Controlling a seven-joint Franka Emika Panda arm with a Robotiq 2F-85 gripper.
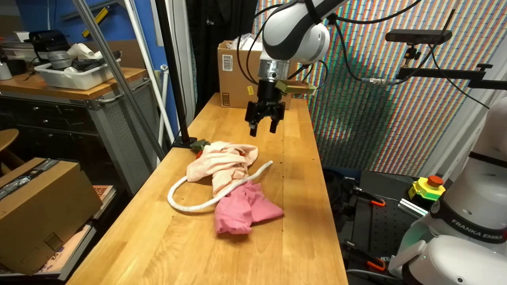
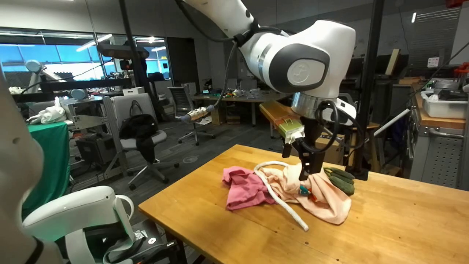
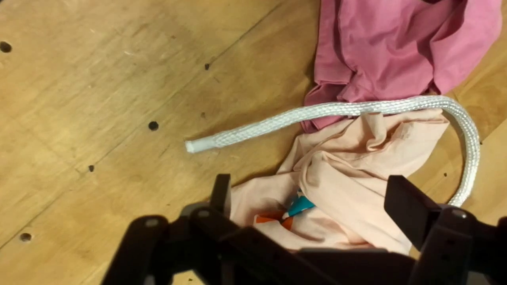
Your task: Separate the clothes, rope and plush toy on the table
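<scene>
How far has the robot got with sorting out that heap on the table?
Nothing looks separated yet: the rope lies across where the pink cloth and peach cloth meet. Nothing is in hand; the gripper hangs open. Left: apparently everything, including freeing the likely plush toy, whose green part shows at the peach cloth's edge.

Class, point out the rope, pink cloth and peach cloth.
Rope [image 3: 380, 106]: wrist view, middle stretch.
Pink cloth [image 2: 245, 189]: in an exterior view, crumpled middle.
Peach cloth [image 1: 222, 161]: in an exterior view, folded middle.
</scene>
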